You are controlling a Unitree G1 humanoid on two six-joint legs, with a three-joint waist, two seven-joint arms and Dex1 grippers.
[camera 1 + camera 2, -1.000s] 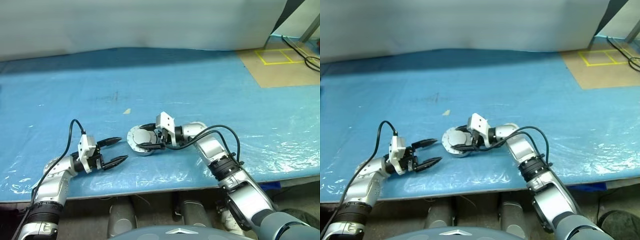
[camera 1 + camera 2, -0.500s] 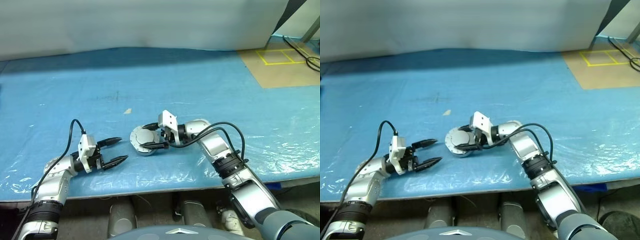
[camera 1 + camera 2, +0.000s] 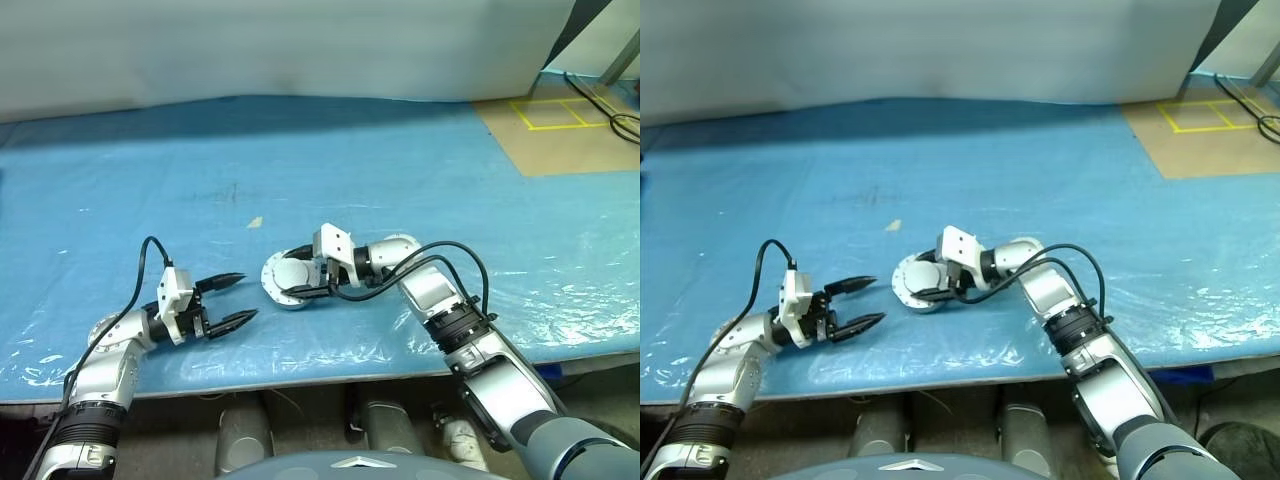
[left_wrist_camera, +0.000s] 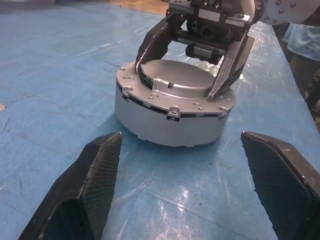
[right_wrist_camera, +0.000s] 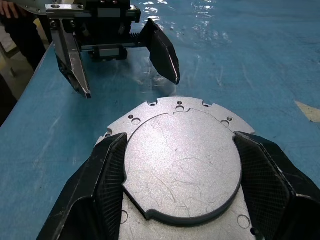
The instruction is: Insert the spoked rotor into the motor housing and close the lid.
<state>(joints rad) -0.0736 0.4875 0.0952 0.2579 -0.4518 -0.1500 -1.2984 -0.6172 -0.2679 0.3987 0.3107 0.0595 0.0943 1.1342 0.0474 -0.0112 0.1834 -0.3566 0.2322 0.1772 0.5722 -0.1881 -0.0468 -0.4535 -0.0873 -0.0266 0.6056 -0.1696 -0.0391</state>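
Lid-closing is the step in hand, by my reading. Going from the left: the left gripper is hanging low over the blue sheet at about 8 o'clock from the work, its 2 black fingers spread wide apart with nothing between them, pointing toward the motor housing and sitting near it without touching.

At the middle of the sheet the housing is standing flat, a short grey puck with smooth walls. The lid is sitting on top of it, smooth face up, and seems to be lying level; a thin dark seam is showing around the join in the left wrist view. The spoked rotor is hidden, and I judge it is already inside under the lid.

Coming in from 3 o'clock, the right gripper is straddling the raised round centre of the lid, 1 finger on each side of it. The fingers are set wide and sitting right at the edge of that raised disc; they look clamped on it, though I cannot be sure how firmly.

Next, I think, the lid is needing a last check for seating: a gentle press or a small twist to line up the rim holes, then the right fingers letting go and lifting straight up so the lid is not dragged off. The left gripper could be steadying the housing wall meanwhile.
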